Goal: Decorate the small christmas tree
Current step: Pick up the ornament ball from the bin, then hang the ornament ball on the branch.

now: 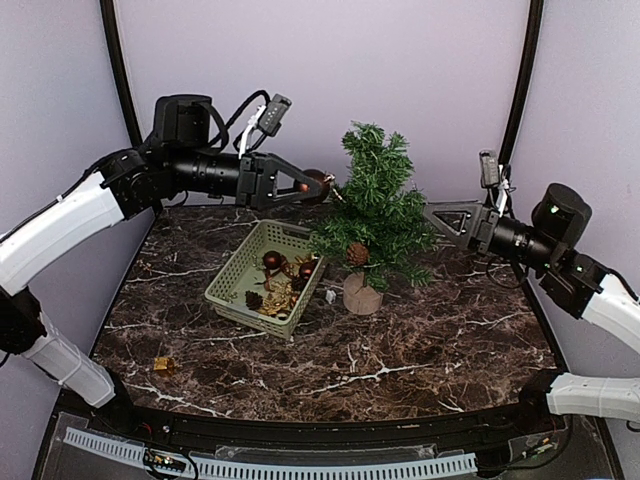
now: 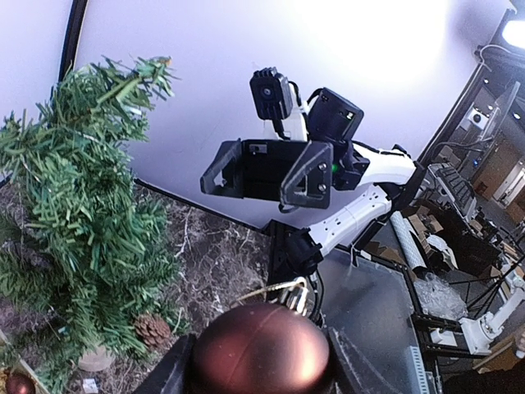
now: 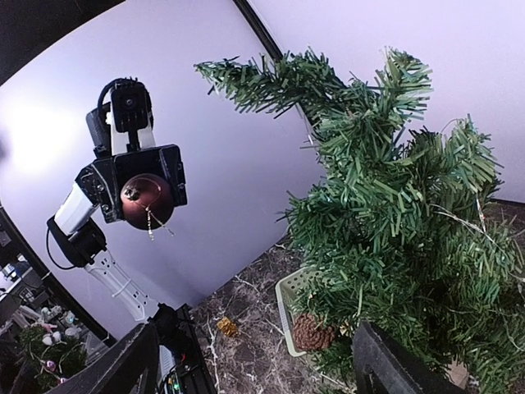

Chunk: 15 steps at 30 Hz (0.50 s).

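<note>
The small christmas tree (image 1: 375, 205) stands upright at mid-table on a round wooden base (image 1: 362, 296), with a pine cone (image 1: 357, 254) hanging low on it. My left gripper (image 1: 318, 186) is held up just left of the treetop, shut on a dark red bauble (image 2: 262, 349) whose gold cap and loop point away from the wrist. The bauble (image 3: 146, 199) shows between the left jaws, clear of the branches. My right gripper (image 1: 432, 214) hovers open by the tree's right side (image 3: 394, 222), with nothing between its fingers (image 3: 131, 365).
A pale green basket (image 1: 232, 272) with several ornaments lies left of the tree base. A small gold ornament (image 1: 163, 365) lies near the front left of the marble table (image 1: 420, 360). A tiny white piece (image 1: 330, 296) lies beside the base.
</note>
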{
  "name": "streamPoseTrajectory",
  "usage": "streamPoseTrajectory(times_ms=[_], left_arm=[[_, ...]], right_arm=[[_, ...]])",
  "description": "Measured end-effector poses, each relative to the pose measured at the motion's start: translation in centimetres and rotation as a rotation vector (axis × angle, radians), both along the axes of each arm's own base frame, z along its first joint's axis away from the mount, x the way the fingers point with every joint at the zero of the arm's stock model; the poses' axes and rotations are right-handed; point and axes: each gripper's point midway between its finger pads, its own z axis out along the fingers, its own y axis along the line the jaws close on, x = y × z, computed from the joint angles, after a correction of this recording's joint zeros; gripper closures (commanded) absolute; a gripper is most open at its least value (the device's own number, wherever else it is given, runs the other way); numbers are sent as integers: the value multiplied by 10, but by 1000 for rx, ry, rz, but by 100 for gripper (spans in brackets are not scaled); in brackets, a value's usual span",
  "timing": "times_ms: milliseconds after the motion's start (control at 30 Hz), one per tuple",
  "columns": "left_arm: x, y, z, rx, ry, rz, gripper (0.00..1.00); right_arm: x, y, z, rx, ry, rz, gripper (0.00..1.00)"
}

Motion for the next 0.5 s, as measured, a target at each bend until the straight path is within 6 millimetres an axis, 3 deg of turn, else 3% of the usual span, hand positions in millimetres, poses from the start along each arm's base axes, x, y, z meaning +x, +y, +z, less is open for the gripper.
streamPoseTrajectory(times_ms=[267, 500], left_arm=[[15, -28, -3, 21, 23, -25, 58], [18, -37, -1, 19, 51, -30, 58]], right_arm=[[-21, 27, 5, -8, -71, 82, 24], [-22, 41, 29, 0, -216, 54, 36]])
